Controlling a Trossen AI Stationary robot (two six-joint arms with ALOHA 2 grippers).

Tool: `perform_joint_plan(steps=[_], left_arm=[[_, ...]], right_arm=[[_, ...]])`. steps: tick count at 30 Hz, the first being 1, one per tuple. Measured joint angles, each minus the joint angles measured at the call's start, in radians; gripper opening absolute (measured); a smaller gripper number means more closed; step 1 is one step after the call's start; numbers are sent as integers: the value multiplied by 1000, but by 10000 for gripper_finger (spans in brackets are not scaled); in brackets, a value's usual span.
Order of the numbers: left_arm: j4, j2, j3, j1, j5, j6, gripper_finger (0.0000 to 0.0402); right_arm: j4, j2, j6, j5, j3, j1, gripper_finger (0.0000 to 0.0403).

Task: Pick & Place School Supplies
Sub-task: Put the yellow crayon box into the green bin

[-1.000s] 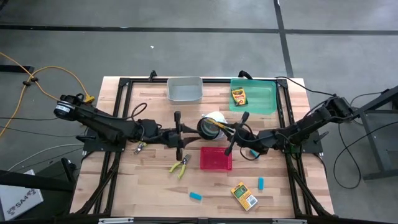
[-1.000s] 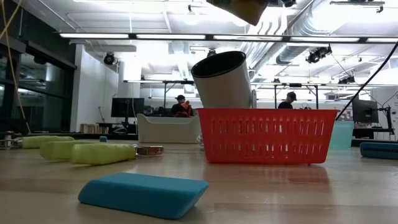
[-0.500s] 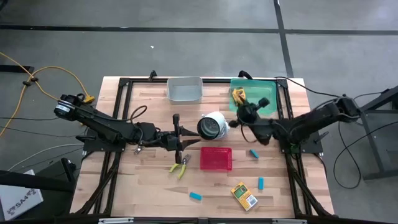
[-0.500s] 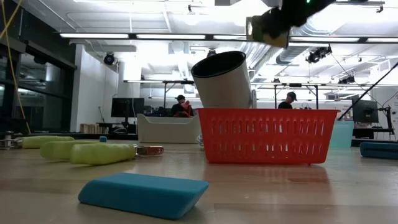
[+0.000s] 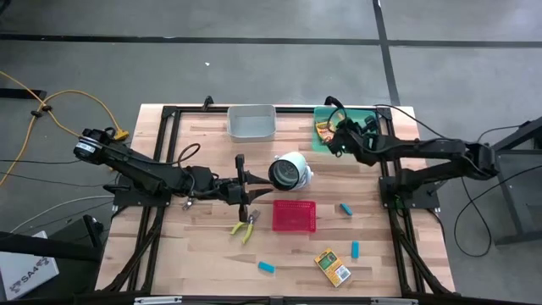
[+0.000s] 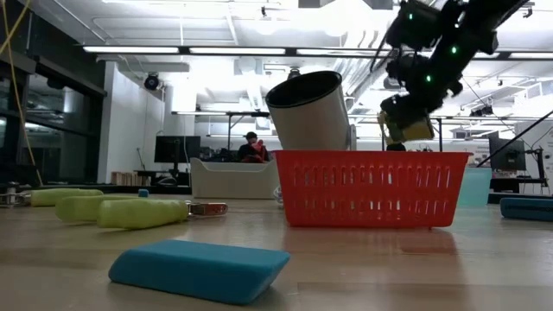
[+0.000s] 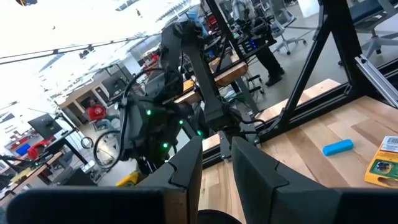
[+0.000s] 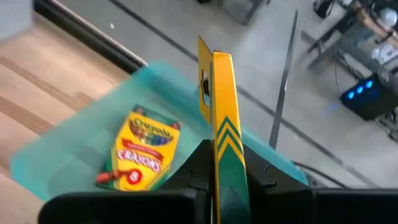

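While held above the tray: the right gripper [image 8: 224,180] pinches a crayon box [image 8: 221,121] on edge, over the green tray [image 5: 360,140] at the table's far right corner.
Tray contents: a second crayon box [image 8: 144,149] lies flat inside, near one wall; bare tray floor shows beside it.
Left gripper [image 5: 244,188]: hangs high at mid-table with fingers slightly spread, holding nothing, just beside the pliers [image 5: 245,227].
Middle of the table [image 5: 203,254]: a white cylinder [image 5: 290,170] tilts behind the red basket [image 5: 294,216].
Front edge: a third crayon box [image 5: 332,266] and a blue block [image 5: 266,267] lie near it, well apart.
Right side: two more blue blocks [image 5: 345,208] lie on open wood.
Far edge: a grey bin [image 5: 251,122] sits left of the tray.
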Motion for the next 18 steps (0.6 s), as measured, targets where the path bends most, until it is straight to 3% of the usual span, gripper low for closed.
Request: perform_joint_plan(steps=[11,18], left_arm=[[0,0,0,0,0,-1,82],[4,0,0,0,0,-1,82]], right_arm=[[28,0,109,-48,-128,-145,27],[37,15,128,-54,-140,-226,28]])
